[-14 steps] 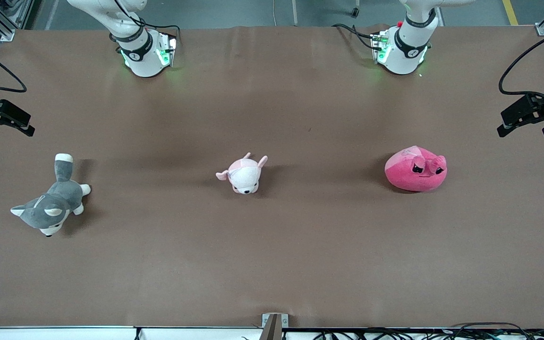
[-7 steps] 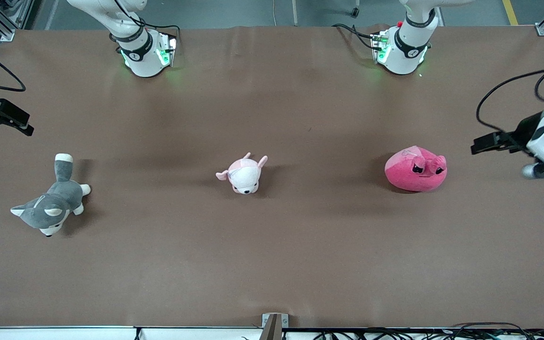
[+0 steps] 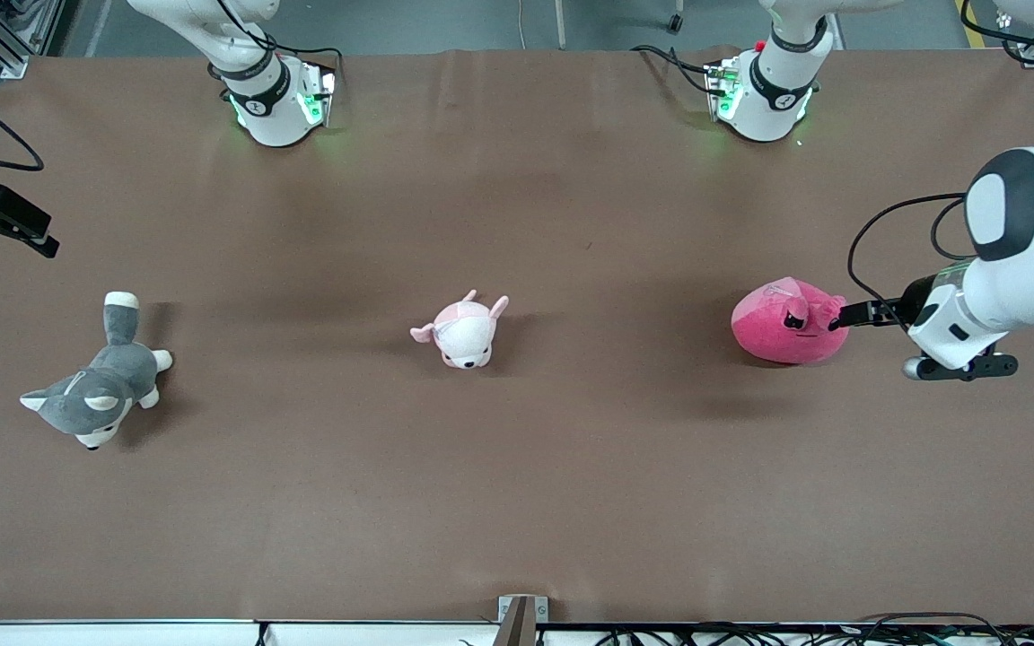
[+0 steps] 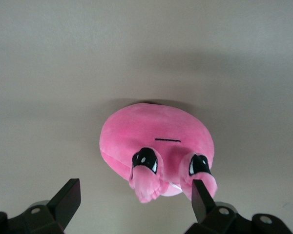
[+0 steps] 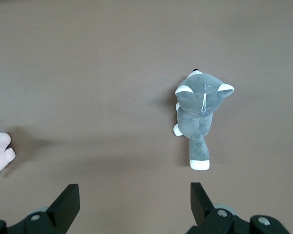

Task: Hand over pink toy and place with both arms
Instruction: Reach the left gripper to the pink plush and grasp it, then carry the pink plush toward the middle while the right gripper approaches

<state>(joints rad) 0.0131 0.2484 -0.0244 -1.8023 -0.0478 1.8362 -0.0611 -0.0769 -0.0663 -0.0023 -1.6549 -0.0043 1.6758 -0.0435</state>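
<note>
1. Since a second ago the left end effector (image 3: 840, 319) has swung in over the hot-pink rounded plush toy (image 3: 788, 321), fingers apart.
2. One brown worktop (image 3: 517, 467).
3. Two white arms; the right end effector (image 3: 19, 226) waits spread.
4. Three plush toys: hot-pink toward the left arm's end, face toward the front camera; one grey-white husky (image 3: 97, 381); one pale pink-white dog (image 3: 463, 331).

No word, label, brand or number can be read on the toys, the arms or the worktop (image 3: 517, 502); nothing legible.
</note>
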